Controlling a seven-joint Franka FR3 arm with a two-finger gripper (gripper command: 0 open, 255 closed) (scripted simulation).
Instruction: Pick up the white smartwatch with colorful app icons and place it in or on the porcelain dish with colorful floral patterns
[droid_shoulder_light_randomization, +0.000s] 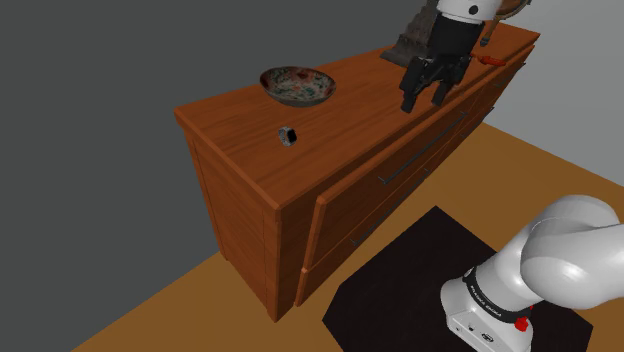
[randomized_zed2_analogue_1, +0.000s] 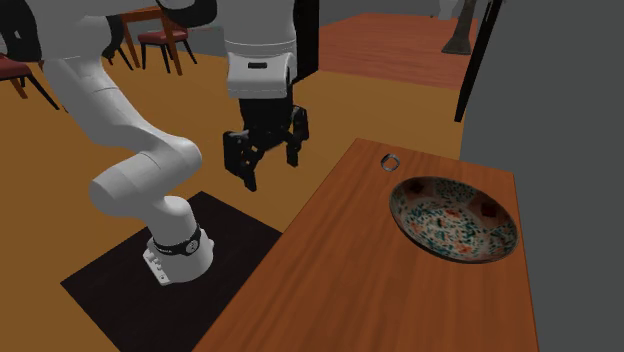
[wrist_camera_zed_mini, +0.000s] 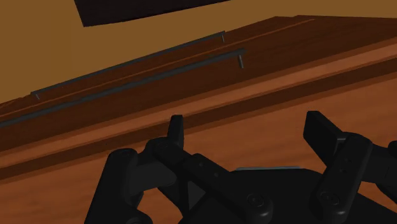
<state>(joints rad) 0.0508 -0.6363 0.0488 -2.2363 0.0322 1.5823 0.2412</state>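
fingers (droid_shoulder_light_randomization: 410, 98) released and empty, poised over the front edge of the worktop (droid_shoulder_light_randomization: 340, 135). smartwatch (droid_shoulder_light_randomization: 288, 135) lies on the worktop well apart, at 9 o'clock from the fingers in the shoulder view; its long axis is too small to judge. dish (droid_shoulder_light_randomization: 298, 85) sits near it at 12 o'clock.

I count one flowery bowl (droid_shoulder_light_randomization: 298, 85), one tiny watch (droid_shoulder_light_randomization: 288, 135), one big wooden dresser (droid_shoulder_light_randomization: 340, 130) with two long handles (wrist_camera_zed_mini: 146, 81) on it, and one black mat (droid_shoulder_light_randomization: 400, 290).
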